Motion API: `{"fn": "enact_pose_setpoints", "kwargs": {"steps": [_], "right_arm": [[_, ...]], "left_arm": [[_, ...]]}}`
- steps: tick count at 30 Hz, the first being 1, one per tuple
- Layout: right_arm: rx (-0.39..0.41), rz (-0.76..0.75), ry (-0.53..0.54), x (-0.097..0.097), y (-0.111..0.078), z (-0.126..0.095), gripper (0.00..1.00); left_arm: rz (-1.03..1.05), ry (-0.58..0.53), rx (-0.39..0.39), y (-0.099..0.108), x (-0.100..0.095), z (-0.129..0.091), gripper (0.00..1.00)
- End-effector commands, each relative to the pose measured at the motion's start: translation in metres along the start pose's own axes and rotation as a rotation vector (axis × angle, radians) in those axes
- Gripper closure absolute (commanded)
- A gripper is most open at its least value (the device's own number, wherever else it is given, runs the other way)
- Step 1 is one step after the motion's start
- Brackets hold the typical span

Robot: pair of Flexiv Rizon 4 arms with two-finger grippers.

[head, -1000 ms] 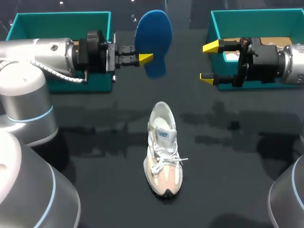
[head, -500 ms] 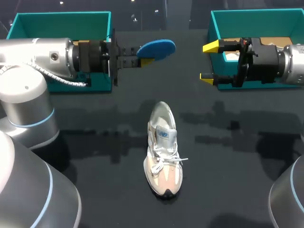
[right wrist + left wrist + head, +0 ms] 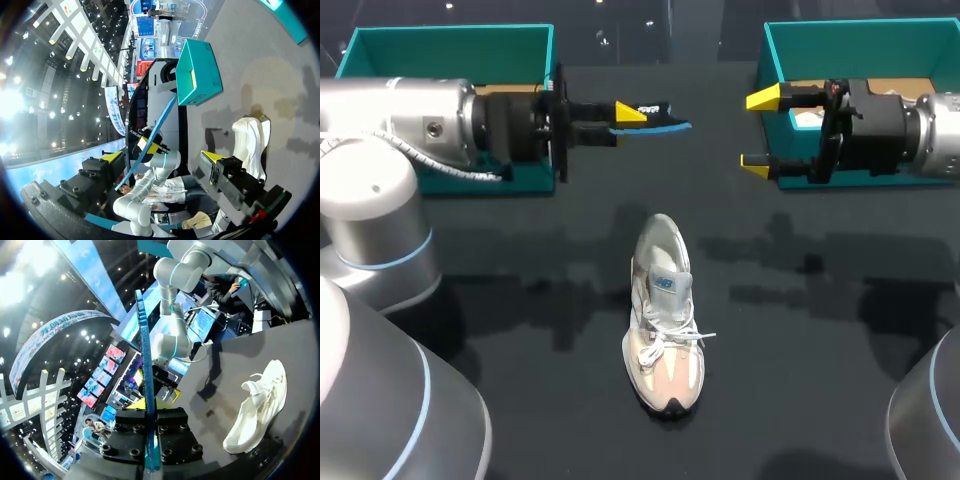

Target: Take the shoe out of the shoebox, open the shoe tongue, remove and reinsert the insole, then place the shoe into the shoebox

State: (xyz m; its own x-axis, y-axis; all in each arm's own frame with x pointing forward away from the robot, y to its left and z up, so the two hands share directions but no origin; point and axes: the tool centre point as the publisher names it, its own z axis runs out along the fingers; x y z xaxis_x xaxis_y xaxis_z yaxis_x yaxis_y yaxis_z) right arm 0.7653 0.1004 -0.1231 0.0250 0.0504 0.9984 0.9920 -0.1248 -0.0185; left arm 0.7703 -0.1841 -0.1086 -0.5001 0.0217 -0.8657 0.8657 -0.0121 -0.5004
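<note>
A white and beige shoe [image 3: 663, 315] lies on the black table, toe toward the front edge, laces loose. My left gripper [image 3: 628, 112] hangs above the table at the back left, shut on the heel end of a blue insole [image 3: 658, 117], which is seen edge-on and sticks out to the right. In the left wrist view the insole [image 3: 145, 365] is a thin blue strip running out from between the closed fingers, with the shoe [image 3: 260, 407] off to one side. My right gripper [image 3: 760, 130] stands open and empty in front of the right box. From the right wrist the insole [image 3: 160, 120] and shoe [image 3: 250, 140] are visible ahead.
A teal shoebox part [image 3: 450, 50] stands at the back left behind my left arm. Another teal box [image 3: 860, 45] with brown paper inside stands at the back right behind my right arm. The shoe lies apart from both boxes.
My left wrist has rolled, turning the insole from broad face up-and-toward the camera to flat and edge-on. The shoe and the right arm have not moved.
</note>
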Motion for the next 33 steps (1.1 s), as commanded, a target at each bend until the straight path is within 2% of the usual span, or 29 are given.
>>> {"fn": "enact_pose_setpoints", "kwargs": {"steps": [1, 5, 10, 18, 19, 20, 24, 25, 26, 33], "right_arm": [[0.035, 0.010, -0.011, 0.004, 0.004, 0.002, 0.00], [0.075, 0.027, -0.013, 0.005, 0.003, 0.005, 0.00], [0.141, 0.048, -0.028, 0.006, 0.001, 0.013, 0.00], [0.140, 0.050, -0.036, 0.002, -0.002, 0.023, 0.00], [0.139, 0.046, -0.035, 0.001, -0.002, 0.025, 0.11], [0.140, 0.039, -0.036, 0.000, -0.003, 0.027, 0.15], [0.145, 0.026, -0.035, -0.002, -0.005, 0.033, 0.17], [0.141, 0.022, -0.033, -0.002, -0.006, 0.034, 0.20], [0.139, 0.020, -0.031, -0.002, -0.007, 0.035, 0.30], [0.135, 0.012, -0.025, -0.003, -0.012, 0.043, 0.38]], "left_arm": [[0.162, 0.006, 0.001, 0.007, -0.001, 0.009, 1.00], [0.322, -0.008, 0.011, 0.016, -0.006, 0.017, 1.00], [0.398, 0.000, -0.011, 0.027, -0.008, 0.026, 1.00], [0.470, 0.002, -0.038, 0.039, -0.005, 0.040, 1.00], [0.474, 0.004, -0.041, 0.040, -0.005, 0.041, 1.00], [0.476, 0.003, -0.044, 0.042, -0.005, 0.043, 1.00], [0.482, 0.000, -0.055, 0.045, -0.005, 0.046, 1.00], [0.490, 0.001, -0.061, 0.046, -0.005, 0.048, 1.00], [0.489, 0.001, -0.061, 0.046, -0.004, 0.048, 1.00], [0.503, -0.001, -0.074, 0.048, -0.004, 0.054, 1.00]]}}
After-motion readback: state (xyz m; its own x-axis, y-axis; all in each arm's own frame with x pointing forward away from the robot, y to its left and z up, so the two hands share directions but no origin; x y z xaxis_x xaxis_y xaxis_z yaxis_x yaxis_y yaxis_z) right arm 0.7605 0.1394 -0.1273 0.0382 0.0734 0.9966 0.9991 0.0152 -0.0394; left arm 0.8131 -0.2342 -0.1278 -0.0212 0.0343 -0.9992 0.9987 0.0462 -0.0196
